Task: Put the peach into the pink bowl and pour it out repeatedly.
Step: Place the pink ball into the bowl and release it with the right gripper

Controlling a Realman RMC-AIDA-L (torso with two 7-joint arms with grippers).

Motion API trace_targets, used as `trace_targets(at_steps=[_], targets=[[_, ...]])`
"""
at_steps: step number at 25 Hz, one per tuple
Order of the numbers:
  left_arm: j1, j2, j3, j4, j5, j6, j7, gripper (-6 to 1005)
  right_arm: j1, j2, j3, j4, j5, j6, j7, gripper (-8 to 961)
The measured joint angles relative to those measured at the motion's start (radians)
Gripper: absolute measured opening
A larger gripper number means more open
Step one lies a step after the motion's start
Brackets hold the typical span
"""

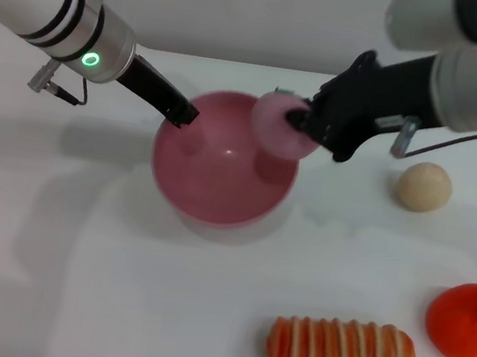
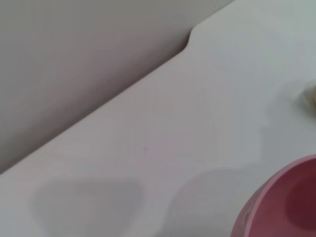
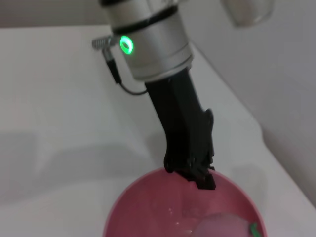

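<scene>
Beige ball [image 1: 424, 186] beside pink bowl [image 1: 218, 195]

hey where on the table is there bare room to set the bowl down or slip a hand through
Bare table lies left of the pink bowl and in front of it, up to the striped bread. Crowded: the bowl's rim, where the left pincer grips and the right pincer holds the peach; also the right side, with tan ball and orange fruit.
</scene>
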Motion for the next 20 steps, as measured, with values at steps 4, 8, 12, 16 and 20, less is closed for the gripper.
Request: trace_targets(at_steps=[4,8,12,16,20], targets=[[-0.003,-0.003,0.002,0.000,0.002,0.010,-0.003,72,0.013,-0.001,-0.044,0.108,0.009,0.076,-0.021,76],[-0.005,-0.005,0.005,0.000,0.003,0.013,-0.004,73,0.039,-0.001,-0.075,0.183,0.012,0.130,-0.023,82],[-0.014,-0.006,0.014,-0.008,0.003,0.011,-0.004,73,0.041,0.000,-0.089,0.202,0.012,0.173,-0.030,118],[-0.015,-0.007,0.017,-0.012,0.004,0.006,-0.002,74,0.031,0.000,-0.088,0.189,0.013,0.196,-0.033,242],[-0.013,-0.008,0.017,-0.016,0.004,0.005,0.000,75,0.004,-0.002,-0.079,0.160,0.036,0.237,-0.048,311]])
